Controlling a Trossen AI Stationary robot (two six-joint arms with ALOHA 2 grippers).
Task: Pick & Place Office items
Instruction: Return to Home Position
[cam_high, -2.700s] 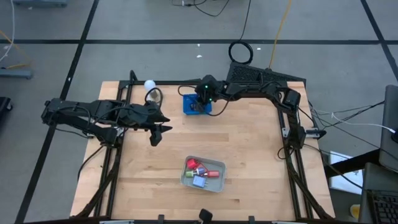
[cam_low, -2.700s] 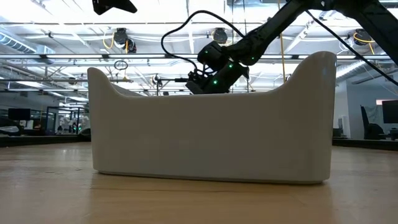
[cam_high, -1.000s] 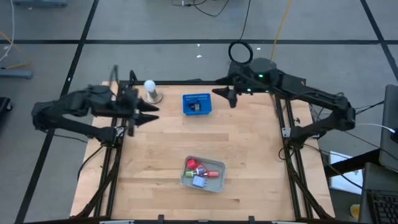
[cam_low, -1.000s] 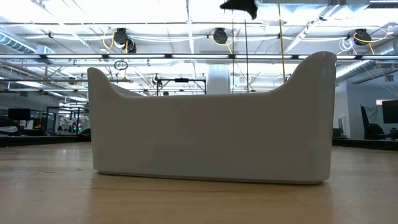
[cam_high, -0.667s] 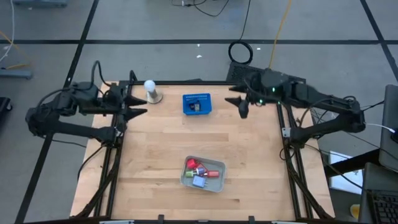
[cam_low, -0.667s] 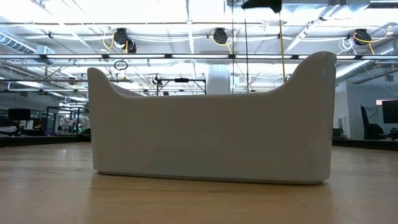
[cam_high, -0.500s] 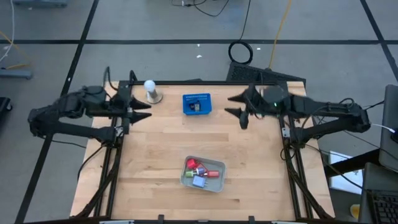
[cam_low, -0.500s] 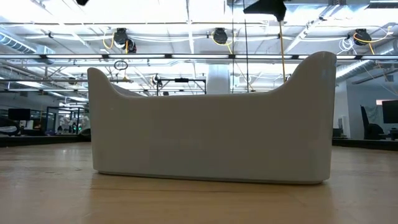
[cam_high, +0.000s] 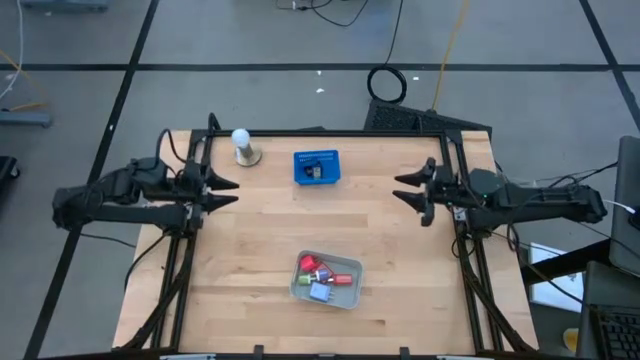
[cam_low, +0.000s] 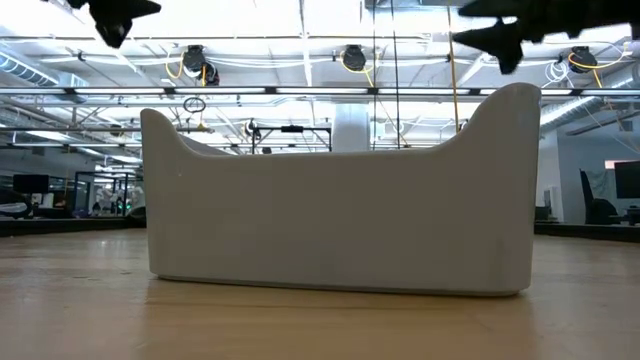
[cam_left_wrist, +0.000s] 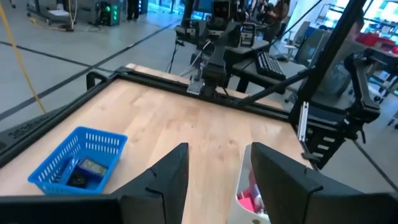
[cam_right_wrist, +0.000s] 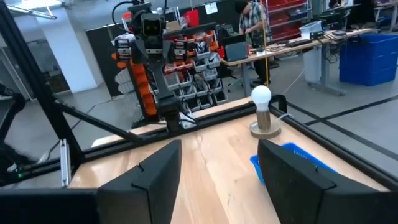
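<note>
Office items lie clustered in the gray bin in the high view, close to the table's near edge at mid-width. 2 red pieces, 1 green and 1 pale blue-violet show, packed too tightly to tell which way each points. The bin's long axis runs roughly along that edge, slightly skewed. The blue basket stands at the middle of the far edge with a dark piece inside. The white ball on its stand sits toward the far left corner. The left gripper hangs at the left edge and the right gripper at the right edge, both pointing inward with jaws spread wide, holding nothing.

From the low view, the bin's gray wall fills the middle and hides its contents. Both grippers show high above the table.

Through the left wrist view, the wide-set fingers frame the bin's rim and a red piece. The basket holds a pale block beside the dark piece.

Across the right wrist view, the parted fingers face the ball and a corner of the basket.
</note>
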